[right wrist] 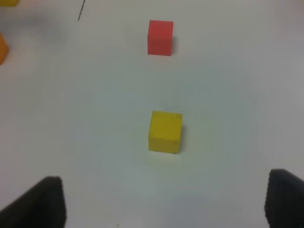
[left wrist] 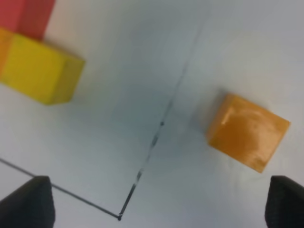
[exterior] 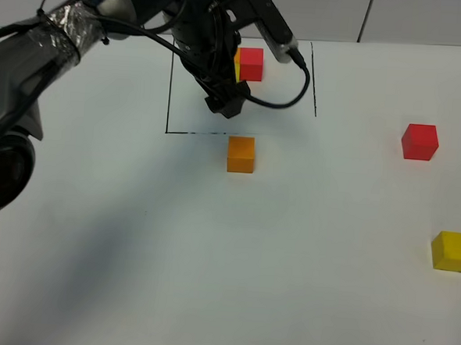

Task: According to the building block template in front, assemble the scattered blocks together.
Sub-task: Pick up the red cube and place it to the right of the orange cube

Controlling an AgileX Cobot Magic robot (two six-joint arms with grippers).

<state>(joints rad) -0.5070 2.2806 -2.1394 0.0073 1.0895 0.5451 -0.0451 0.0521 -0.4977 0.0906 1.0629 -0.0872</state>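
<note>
White desk point(exterior: 210, 257) carries the template point(exterior: 250, 64) inside black lines point(exterior: 169, 98); the orange block point(exterior: 241, 154) sits just outside them, near the left gripper point(exterior: 225, 103), whose fingers stand apart. The red block point(exterior: 419, 142) and yellow block point(exterior: 453, 251) lie nearer the right gripper point(right wrist: 166, 202), likewise apart.

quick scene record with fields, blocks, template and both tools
template: joined cubes inside black-line frame, partly hidden by left arm
orange block: just outside the frame, alone
red block: far right, alone
yellow block: right, apart from red block
left tool: open, empty, near orange block
right tool: open, empty, facing yellow block
assembled: no loose blocks joined yet
</note>
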